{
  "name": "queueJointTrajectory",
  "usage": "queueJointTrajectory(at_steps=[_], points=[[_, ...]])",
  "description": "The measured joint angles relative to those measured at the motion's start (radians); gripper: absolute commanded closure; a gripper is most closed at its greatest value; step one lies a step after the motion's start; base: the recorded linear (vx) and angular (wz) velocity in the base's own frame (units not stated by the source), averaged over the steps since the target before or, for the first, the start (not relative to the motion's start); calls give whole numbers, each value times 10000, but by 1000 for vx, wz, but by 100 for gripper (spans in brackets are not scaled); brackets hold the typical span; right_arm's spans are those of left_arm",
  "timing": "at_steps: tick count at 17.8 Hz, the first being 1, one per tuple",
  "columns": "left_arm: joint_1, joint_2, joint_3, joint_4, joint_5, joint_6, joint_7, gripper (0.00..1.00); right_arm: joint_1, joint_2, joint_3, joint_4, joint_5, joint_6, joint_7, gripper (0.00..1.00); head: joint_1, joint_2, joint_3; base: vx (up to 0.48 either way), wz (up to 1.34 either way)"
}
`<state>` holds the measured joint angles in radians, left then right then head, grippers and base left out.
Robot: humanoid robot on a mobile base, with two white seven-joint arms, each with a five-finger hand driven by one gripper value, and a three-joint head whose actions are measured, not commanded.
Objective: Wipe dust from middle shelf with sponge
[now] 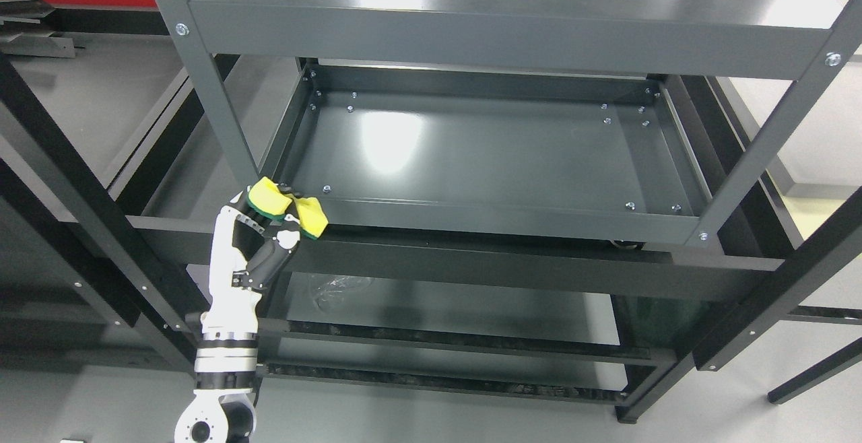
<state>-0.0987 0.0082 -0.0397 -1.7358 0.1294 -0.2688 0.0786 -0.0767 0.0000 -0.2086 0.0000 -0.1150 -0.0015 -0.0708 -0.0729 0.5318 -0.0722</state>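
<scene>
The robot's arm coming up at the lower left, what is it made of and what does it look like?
Only the left arm shows. Its forearm has glossy white shells, with a ribbed silver and black ring low down and a round white joint with a dark centre at the bottom edge. The left hand has a white back and dark grey to black jointed fingers with small silvery pivots. No loose cables or markings are visible.
</scene>
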Motion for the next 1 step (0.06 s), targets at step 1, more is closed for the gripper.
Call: queueJointTrajectory(at_steps=[1], points=[[23,-8,34,-35,3,0,0,100,0,0,0,0,0,0,-4,0,0,0,0,0,0]])
